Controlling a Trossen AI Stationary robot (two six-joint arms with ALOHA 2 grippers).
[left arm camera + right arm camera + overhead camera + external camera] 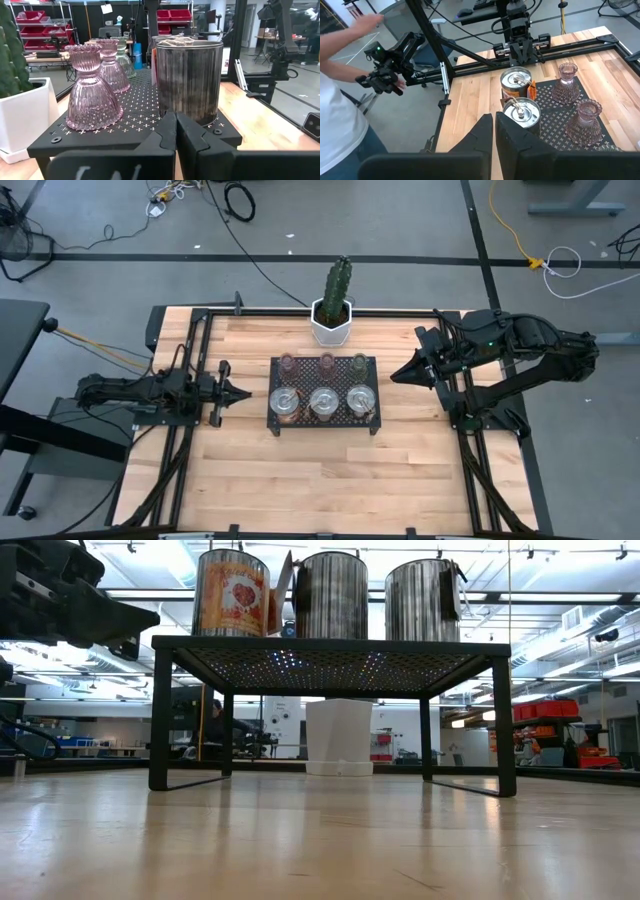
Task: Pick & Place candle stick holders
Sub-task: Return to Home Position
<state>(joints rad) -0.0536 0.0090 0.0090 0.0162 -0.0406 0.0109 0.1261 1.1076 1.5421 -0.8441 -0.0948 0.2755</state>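
Observation:
Three candle stick holders and three cans stand on a black mesh tray (323,423) in the middle of the table. Three silver metal cans (322,401) fill the near row, and three tinted glass holders (326,362) fill the far row. My left gripper (245,391) is shut and lies level just left of the tray. In its wrist view it points at the nearest silver can (189,80), with a pink glass holder (92,95) beside that. My right gripper (395,375) is shut and hangs raised off the tray's right side, tilted down toward the holders (521,112).
A white hexagonal pot with a cactus (332,320) stands behind the tray at the far edge. Black rails (190,420) run along both sides of the table. Beyond the table's left side, the right wrist view shows a person in a white sleeve (340,115) with a raised hand (370,20).

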